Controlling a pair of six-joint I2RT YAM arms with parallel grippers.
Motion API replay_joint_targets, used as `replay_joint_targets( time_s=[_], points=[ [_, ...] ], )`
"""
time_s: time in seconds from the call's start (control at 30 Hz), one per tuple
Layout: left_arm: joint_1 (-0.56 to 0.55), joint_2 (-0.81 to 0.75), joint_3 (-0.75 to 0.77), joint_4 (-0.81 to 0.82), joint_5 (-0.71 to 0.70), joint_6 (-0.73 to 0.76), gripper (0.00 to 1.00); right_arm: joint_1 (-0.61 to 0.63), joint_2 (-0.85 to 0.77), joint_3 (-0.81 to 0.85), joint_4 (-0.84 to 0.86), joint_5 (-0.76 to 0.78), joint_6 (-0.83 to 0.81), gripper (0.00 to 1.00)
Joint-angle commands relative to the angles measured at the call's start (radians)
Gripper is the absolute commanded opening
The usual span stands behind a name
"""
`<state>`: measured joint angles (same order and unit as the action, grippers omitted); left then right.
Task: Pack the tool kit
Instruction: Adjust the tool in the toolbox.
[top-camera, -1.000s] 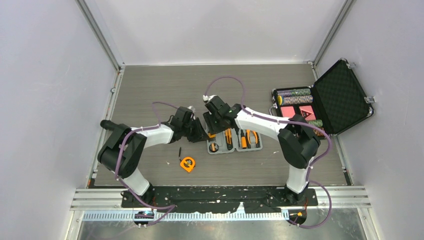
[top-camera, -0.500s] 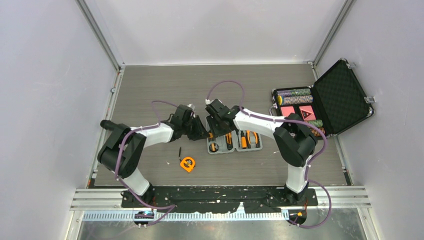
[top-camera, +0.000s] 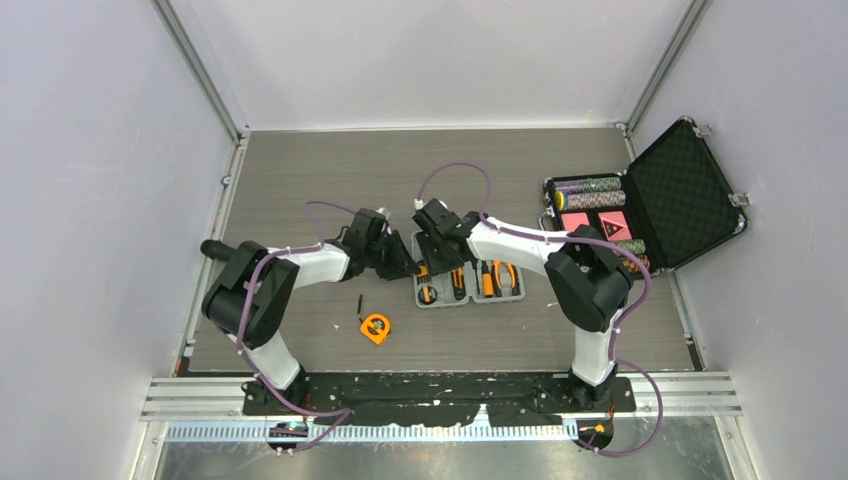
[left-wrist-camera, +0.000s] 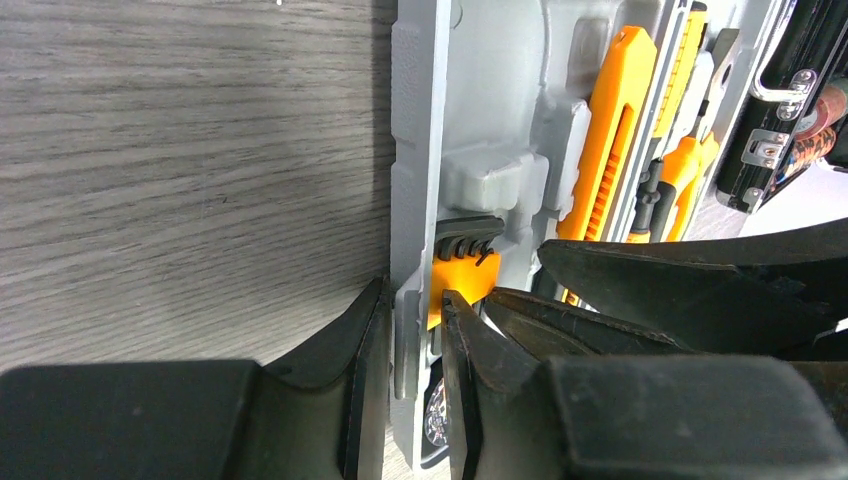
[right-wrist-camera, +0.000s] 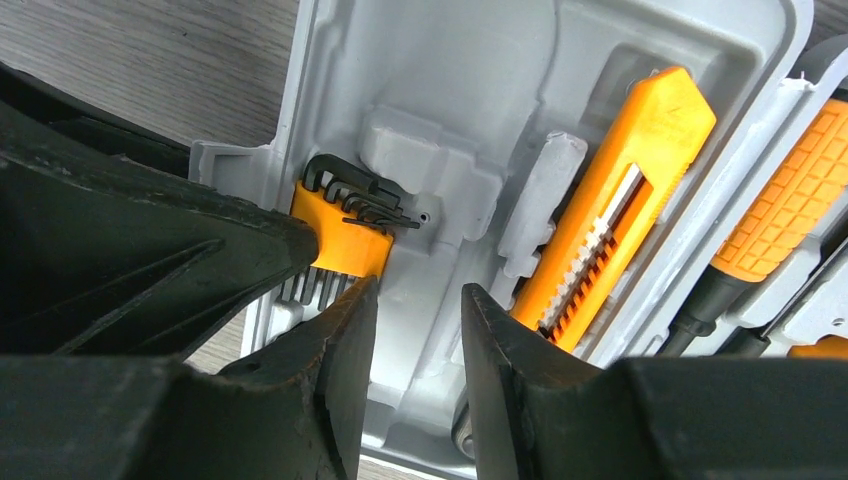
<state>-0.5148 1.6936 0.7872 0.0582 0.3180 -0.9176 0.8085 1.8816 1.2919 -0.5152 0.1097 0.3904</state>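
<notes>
I judged the step in hand to be seating the hex-key holder (right-wrist-camera: 335, 240) in its slot at the left end of the grey case (top-camera: 470, 292), which lay open and flat on the tabletop (top-camera: 300, 180). The left pincer (left-wrist-camera: 412, 300) was clamped on the case's left rim wall, one finger outside it and one inside, steadying it as I read it. The right pincer (right-wrist-camera: 418, 290) hung over the moulded tray just beside the holder, jaws apart with only bare grey moulding between them and nothing held. One of its fingers (right-wrist-camera: 340, 340) sat at the holder's lower edge; touching or just clear, I could not tell.

The tape measure (top-camera: 375, 328) lay loose on the tabletop, outside the case and near its near-left corner, with a small black piece (top-camera: 359, 303) also left of the case. The next move, to my mind, called for pressing the holder home, then freeing a pincer to fetch the tape measure.

The overhead view gave me the tape measure, the orange-handled tools (top-camera: 492, 277) already in the case, and the black chip case (top-camera: 680, 190) well to its right, but the arms partly hid the case's left end. Only the wrist views showed the rim grip and the holder clearly.
</notes>
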Motion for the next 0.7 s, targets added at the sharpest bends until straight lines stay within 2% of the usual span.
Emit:
replay_joint_targets(
  time_s=[0.0, 0.27, 0.43, 0.67],
  points=[
    [0.002, 0.022, 0.03, 0.057, 0.028, -0.017, 0.24, -0.009, 0.016, 0.014, 0.022, 0.006, 0.034, 0.41],
    [0.002, 0.03, 0.018, 0.07, 0.033, -0.022, 0.23, -0.019, 0.038, 0.015, 0.026, -0.016, 0.055, 0.4],
    [-0.001, 0.039, 0.016, 0.073, 0.036, -0.024, 0.18, -0.03, 0.076, 0.05, -0.032, 0.01, 0.058, 0.38],
    [-0.014, 0.04, 0.018, 0.069, 0.032, -0.022, 0.18, -0.033, 0.158, 0.104, -0.099, 0.034, 0.052, 0.34]
  ],
)
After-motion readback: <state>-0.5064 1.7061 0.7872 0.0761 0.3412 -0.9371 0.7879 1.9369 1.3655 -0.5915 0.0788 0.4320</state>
